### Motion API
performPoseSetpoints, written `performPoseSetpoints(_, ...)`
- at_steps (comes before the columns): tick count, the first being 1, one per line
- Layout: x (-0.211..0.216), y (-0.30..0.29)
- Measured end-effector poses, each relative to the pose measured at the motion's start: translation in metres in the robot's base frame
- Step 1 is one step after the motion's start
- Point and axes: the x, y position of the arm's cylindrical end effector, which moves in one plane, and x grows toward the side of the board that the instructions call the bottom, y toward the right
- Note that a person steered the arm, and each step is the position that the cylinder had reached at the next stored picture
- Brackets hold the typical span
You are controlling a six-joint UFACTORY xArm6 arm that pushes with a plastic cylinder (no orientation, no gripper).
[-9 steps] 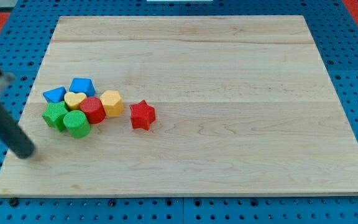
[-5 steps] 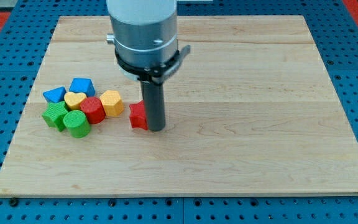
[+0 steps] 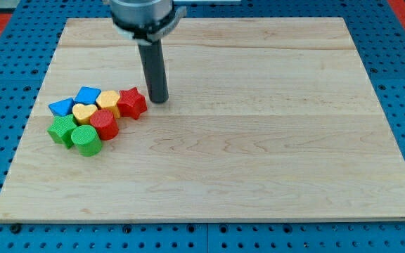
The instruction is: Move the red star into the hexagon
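Toward the board's left, the red star (image 3: 132, 103) is seen pressed against the yellow hexagon (image 3: 108, 101), at the right edge of a packed cluster with a blue block (image 3: 88, 95), a yellow heart (image 3: 84, 112), a red cylinder (image 3: 104, 124) and a green cylinder (image 3: 86, 140). My tip (image 3: 159, 100) is set down just right of the star, apparently apart, suiting a leftward push. No gripper is fitted, so nothing is gripped. The task is judged nearly complete.

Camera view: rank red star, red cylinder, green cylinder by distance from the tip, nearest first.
From my tip:
1. red star, just to the tip's left in the view, at the cluster's right edge.
2. red cylinder, lower left of the star, mid-cluster.
3. green cylinder, at the cluster's bottom edge, farthest toward the view's lower left.
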Motion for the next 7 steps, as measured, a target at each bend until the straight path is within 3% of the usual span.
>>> performPoseSetpoints(4, 0.025, -0.045)
performPoseSetpoints(5, -0.011, -0.027)
performPoseSetpoints(6, -0.035, -0.084)
performPoseSetpoints(7, -0.012, -0.116)
